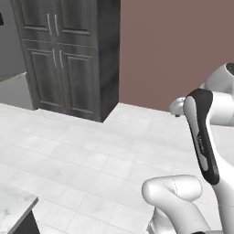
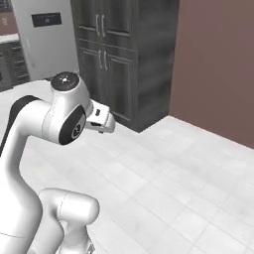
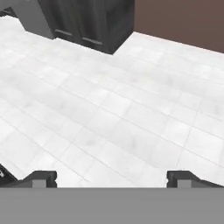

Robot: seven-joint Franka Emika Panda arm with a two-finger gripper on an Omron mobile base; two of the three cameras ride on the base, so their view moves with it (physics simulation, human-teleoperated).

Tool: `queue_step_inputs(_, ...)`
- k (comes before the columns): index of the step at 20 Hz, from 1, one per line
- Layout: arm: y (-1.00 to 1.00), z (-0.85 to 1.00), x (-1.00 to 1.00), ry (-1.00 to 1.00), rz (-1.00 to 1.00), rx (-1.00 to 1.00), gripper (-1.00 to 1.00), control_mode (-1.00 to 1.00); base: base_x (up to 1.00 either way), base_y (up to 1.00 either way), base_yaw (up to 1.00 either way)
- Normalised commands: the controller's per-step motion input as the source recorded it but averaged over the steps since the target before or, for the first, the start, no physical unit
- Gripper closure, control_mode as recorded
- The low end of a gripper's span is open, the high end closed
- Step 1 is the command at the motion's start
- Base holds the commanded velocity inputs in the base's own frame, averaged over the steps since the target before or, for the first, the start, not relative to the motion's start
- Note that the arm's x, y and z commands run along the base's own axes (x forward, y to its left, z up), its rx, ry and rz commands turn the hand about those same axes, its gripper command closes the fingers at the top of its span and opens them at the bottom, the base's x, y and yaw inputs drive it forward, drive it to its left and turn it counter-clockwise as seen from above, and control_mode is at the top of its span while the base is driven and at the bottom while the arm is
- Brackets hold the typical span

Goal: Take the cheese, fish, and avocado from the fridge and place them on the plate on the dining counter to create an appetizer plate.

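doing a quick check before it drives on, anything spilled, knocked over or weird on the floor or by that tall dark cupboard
Nothing stands out. The white tiled floor shows no spill or debris, and the tall dark grey cupboard has all its doors shut and square. The two-finger gripper is open and holds nothing.

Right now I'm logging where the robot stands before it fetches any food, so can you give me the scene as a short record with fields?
gripper: open, nothing between its fingertips, pointed down at the floor
floor: white tiles, bare ahead of the hand
cabinet: tall dark grey cupboard with panelled doors, against the brown wall
marble corner: white slab edge at lower left of the left base view
task foods: none visible
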Motion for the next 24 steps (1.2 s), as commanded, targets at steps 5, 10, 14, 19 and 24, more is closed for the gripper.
queue_step_inputs(5,0.0,0.0,0.0,0.0,0.0,0.0,-1.0,1.0,1.0,-0.11,0.55)
queue_step_inputs(10,0.0,0.0,0.0,0.0,0.0,0.0,-1.0,1.0,1.0,0.0,0.61)
queue_step_inputs(14,0.0,0.0,0.0,0.0,0.0,0.0,-1.0,1.0,1.0,0.0,0.68)
queue_step_inputs(19,0.0,0.0,0.0,0.0,0.0,0.0,-1.0,1.0,1.0,0.0,0.67)
queue_step_inputs(24,0.0,0.0,0.0,0.0,0.0,0.0,-1.0,1.0,1.0,-0.26,0.51)
